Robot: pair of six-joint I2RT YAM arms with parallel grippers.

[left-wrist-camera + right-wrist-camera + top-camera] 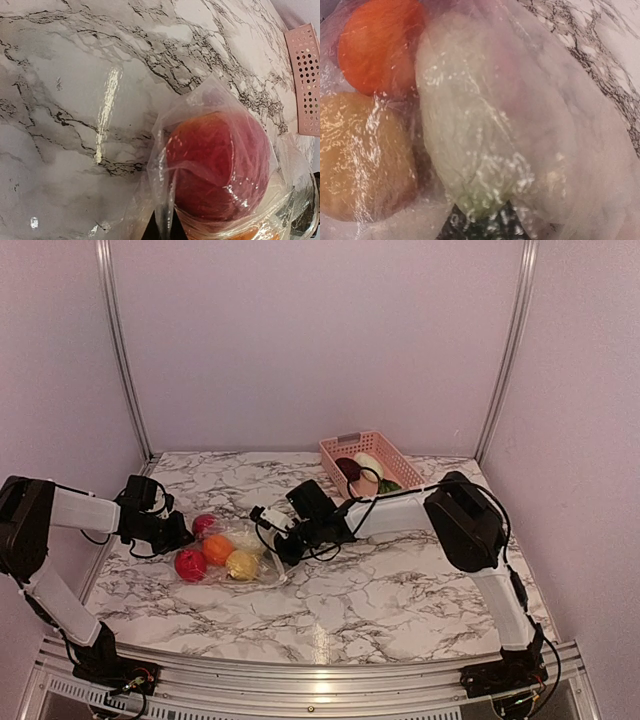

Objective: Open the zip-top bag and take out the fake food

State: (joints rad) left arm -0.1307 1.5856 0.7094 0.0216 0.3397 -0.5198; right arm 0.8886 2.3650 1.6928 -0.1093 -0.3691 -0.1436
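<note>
The zip-top bag [262, 572] lies on the marble table between my two grippers. Fake food shows through it: two red fruits [190, 563], an orange one [217, 549] and a yellow one [242, 564]. My left gripper [183, 533] is at the bag's left end, shut on a fold of film [167, 232] just before a red fruit [215, 165]. My right gripper [283, 548] is at the bag's right end. In the right wrist view its jaws [487, 225] pinch the tip of a pale green leafy piece [470, 125] under crinkled film, beside orange [375, 45] and yellow [360, 155] fruits.
A pink slatted basket [395, 455] stands at the back right of the table, holding dark red, pale and green pieces [365, 472]. Its perforated wall [307, 80] shows at the right edge of the left wrist view. Metal frame posts rise at the back corners.
</note>
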